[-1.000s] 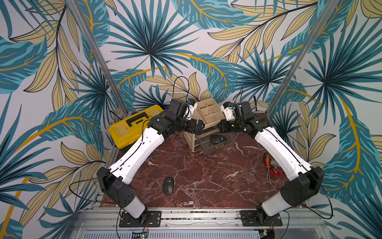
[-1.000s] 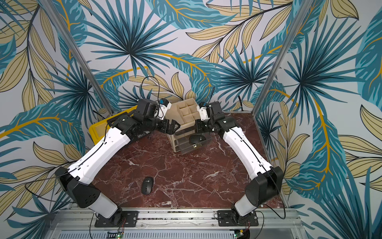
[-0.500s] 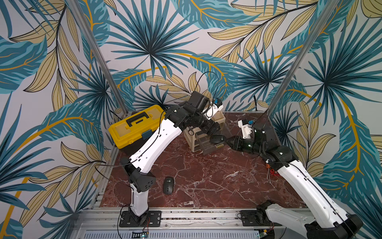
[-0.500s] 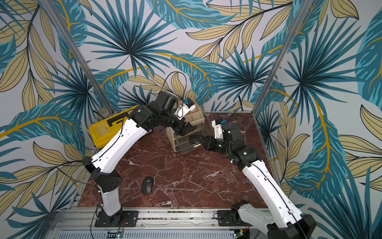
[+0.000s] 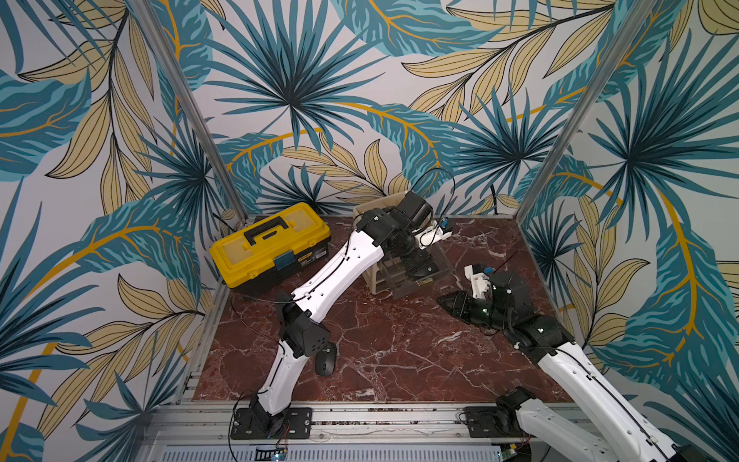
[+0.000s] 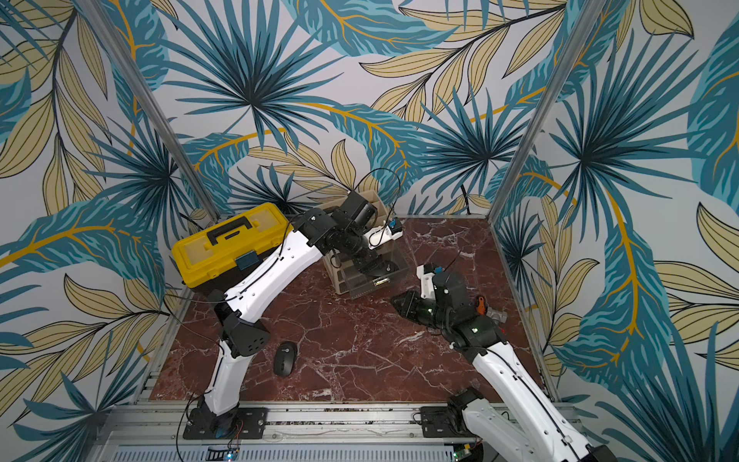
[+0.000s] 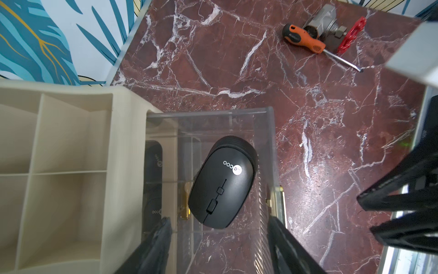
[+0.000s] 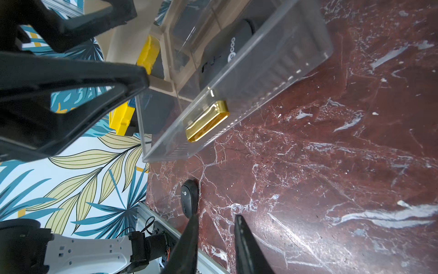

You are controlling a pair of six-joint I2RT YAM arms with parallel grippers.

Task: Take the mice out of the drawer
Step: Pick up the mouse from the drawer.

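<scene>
My left pincer (image 7: 219,220) hangs wide over the clear drawer (image 7: 270,142), a black mouse (image 7: 222,182) just ahead between its tips, while my right pincer (image 8: 215,218), narrowly parted and empty, points at a second mouse (image 8: 189,201) well beyond it on the tabletop (image 8: 331,166).

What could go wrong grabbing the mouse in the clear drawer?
One finger of the left gripper hangs over the front wall of the clear drawer, so it might bump that instead of reaching the mouse. The drawer sticks far out and the right gripper holds nothing, so pushing down might tip it.
</scene>
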